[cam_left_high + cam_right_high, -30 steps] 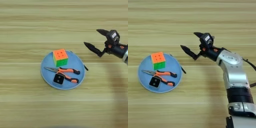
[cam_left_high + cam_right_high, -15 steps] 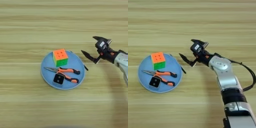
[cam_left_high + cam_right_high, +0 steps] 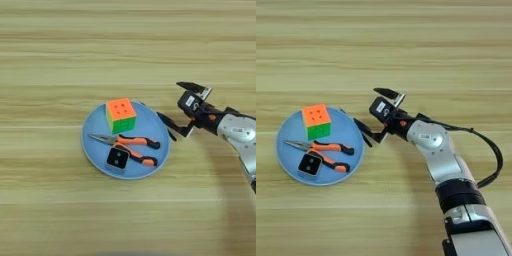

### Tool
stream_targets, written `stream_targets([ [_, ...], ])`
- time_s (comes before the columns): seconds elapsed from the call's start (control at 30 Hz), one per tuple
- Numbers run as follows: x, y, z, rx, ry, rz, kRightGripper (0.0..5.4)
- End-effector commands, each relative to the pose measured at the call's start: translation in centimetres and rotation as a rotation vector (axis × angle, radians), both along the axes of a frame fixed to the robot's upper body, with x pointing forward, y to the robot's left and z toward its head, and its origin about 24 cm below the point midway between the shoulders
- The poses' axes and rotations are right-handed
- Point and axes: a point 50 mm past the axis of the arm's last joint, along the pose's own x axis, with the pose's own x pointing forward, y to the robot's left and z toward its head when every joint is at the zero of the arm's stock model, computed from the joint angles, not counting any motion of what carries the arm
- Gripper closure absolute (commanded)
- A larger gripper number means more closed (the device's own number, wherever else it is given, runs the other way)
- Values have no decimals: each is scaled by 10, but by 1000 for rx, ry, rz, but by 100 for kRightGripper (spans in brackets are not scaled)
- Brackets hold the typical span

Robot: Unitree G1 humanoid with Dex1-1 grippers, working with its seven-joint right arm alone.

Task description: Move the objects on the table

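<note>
Left eye view shows the light wooden desk (image 3: 60, 45) bearing a round blue plate (image 3: 92, 150). The right arm's end effector (image 3: 182, 107) hovers just right of the plate, its two black fingers spread apart and empty. On the plate lie the orange-handled pliers (image 3: 132, 147), the puzzle cube (image 3: 120, 115) at the far side, and the small block (image 3: 118, 159) at the near side.

Two head-mounted eyes look down, sharing the table (image 3: 60, 45)
</note>
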Motion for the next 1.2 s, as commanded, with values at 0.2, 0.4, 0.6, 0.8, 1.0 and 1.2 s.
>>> stream_targets([
  [0.2,10,9,21,-36,-110,55,4],
  [0.4,6,16,19,-28,-104,90,4],
  [0.6,2,22,18,-18,-97,124,4],
  [0.8,-5,31,16,1,-87,168,4],
  [1.0,-9,36,17,11,-81,194,4],
  [1.2,-8,35,17,9,-78,185,4],
])
